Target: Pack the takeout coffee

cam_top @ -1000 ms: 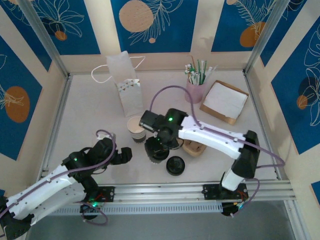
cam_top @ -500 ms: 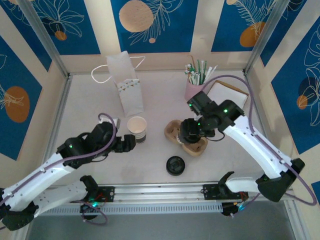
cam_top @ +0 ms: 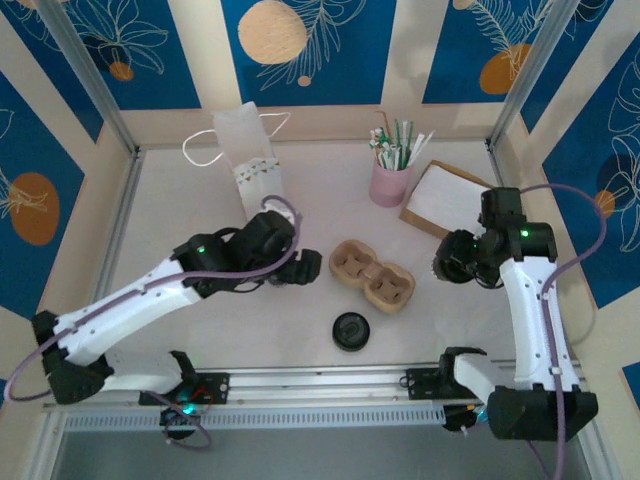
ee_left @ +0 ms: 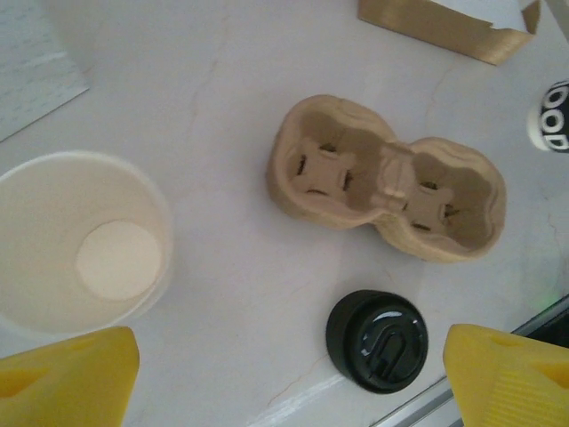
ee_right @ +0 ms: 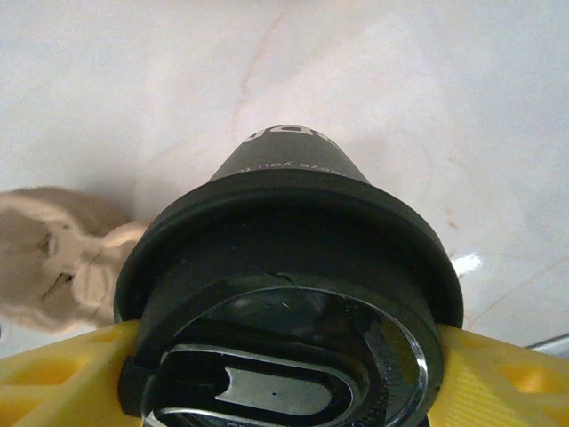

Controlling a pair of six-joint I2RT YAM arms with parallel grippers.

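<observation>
One takeout coffee (ee_right: 284, 267) with a black lid is in my right gripper (ee_right: 284, 374), which is shut on its rim and holds it above the table at the right (cam_top: 455, 262). Its white side and black band also show in the left wrist view (ee_left: 553, 116). A second, lidless white cup (ee_left: 84, 245) stands just ahead of my left gripper's (ee_left: 284, 391) left finger. That gripper (cam_top: 305, 266) is open with nothing between its fingers. A tan two-slot cup carrier (cam_top: 372, 276) lies in the middle with both slots (ee_left: 387, 187) bare.
A loose black lid (cam_top: 351, 330) lies near the front rail. A white paper bag (cam_top: 250, 165) stands at the back left. A pink cup of straws (cam_top: 390, 180) and a box of napkins (cam_top: 448, 203) stand at the back right.
My right arm has carried the lidded cup from the table's middle out to the right. My left arm has reached forward to the middle, over the lidless cup.
</observation>
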